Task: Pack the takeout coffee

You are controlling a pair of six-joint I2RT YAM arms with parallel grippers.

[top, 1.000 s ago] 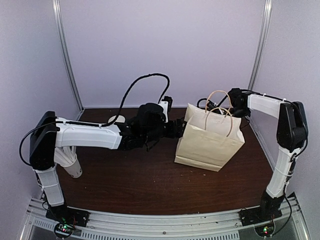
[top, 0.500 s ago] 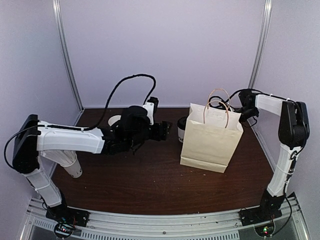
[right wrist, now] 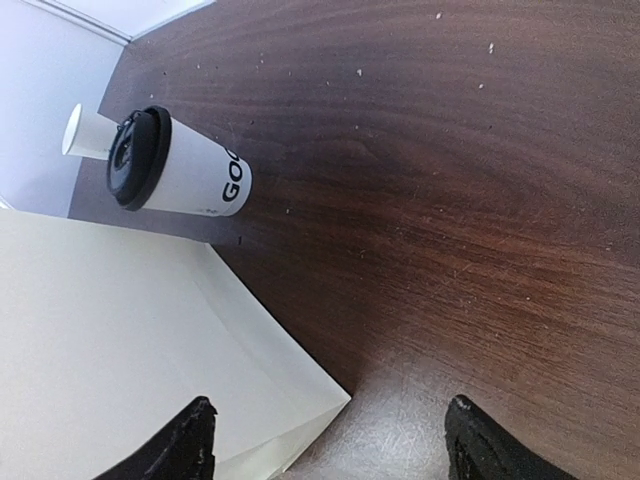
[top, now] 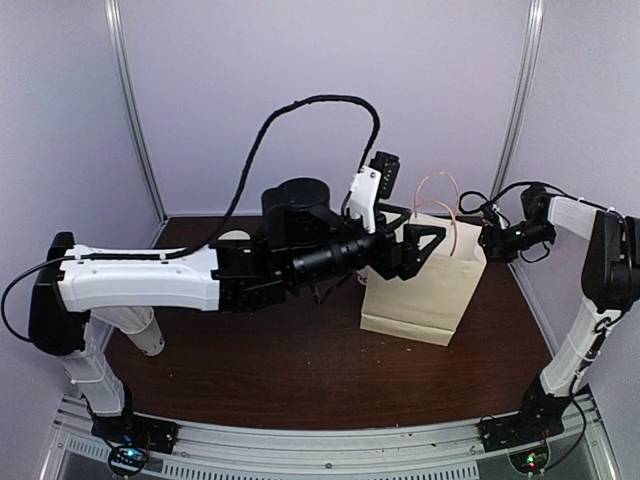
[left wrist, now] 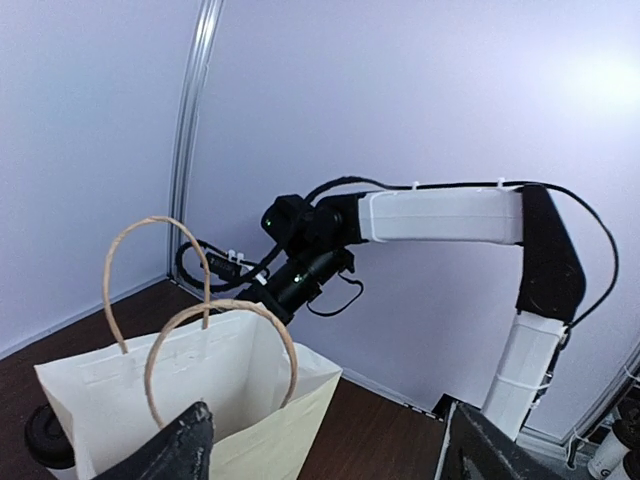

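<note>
**Desk:** Where is the coffee in this one?

**Photographer:** The coffee cup (right wrist: 195,178), white with dark lettering and a black lid, stands on the dark wooden table (top: 300,370), just beside the paper bag (top: 425,290) and outside it. The overhead view hides it behind the left arm, but the right wrist camera shows it plainly. A plain white cup (right wrist: 85,132) sits just behind it.

**Desk:** And the bag?

**Photographer:** It's cream, upright and open at the mouth, with 2 twine handles arching above it.

**Desk:** What are the 2 pincers doing?

**Photographer:** The left gripper (top: 418,248) hangs at the bag's top edge on its left side, fingers spread wide and holding nothing. The right gripper (right wrist: 330,440) is at the bag's far right corner, near the handles (I cannot tell whether it touches the paper). Its fingers are also spread apart and empty, with bare table and the bag's side showing between them.
</note>
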